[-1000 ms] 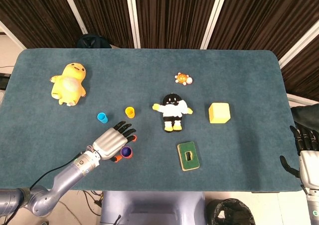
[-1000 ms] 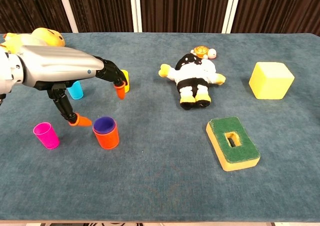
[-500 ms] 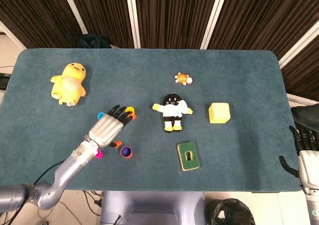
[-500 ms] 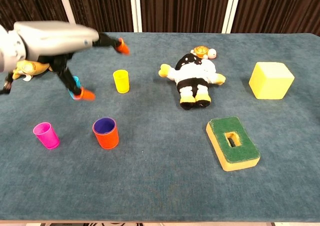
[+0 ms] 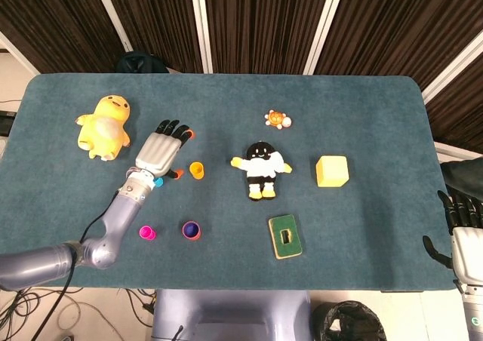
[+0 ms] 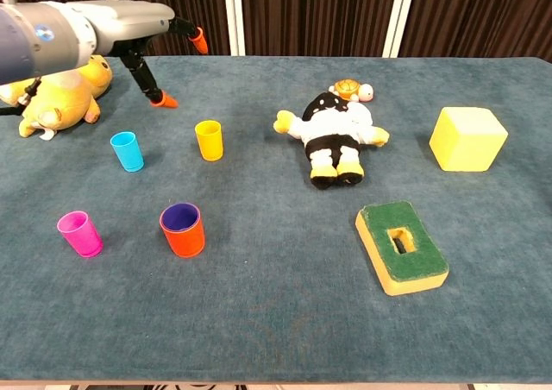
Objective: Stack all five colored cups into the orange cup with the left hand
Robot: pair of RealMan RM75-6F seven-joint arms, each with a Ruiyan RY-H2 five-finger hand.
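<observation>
The orange cup (image 6: pixel 183 231) stands at the front left with a purple cup nested inside it, also seen in the head view (image 5: pixel 191 229). A pink cup (image 6: pixel 79 233) (image 5: pixel 147 232) stands to its left. A blue cup (image 6: pixel 128 151) and a yellow cup (image 6: pixel 209 140) (image 5: pixel 196 169) stand further back. My left hand (image 5: pixel 161 149) (image 6: pixel 103 23) hovers open above the blue cup, fingers spread, holding nothing. It hides most of the blue cup in the head view. My right hand (image 5: pixel 462 219) hangs at the table's right edge, off the cloth.
A yellow duck plush (image 5: pixel 104 126) lies at the back left, close to my left hand. A black-and-white plush (image 5: pixel 261 168), a small turtle toy (image 5: pixel 278 118), a yellow block (image 5: pixel 332 170) and a green sponge (image 5: pixel 285 235) lie to the right.
My left hand has lifted from beside the orange cup and swung back and left, now over the blue cup. The cups have not moved.
</observation>
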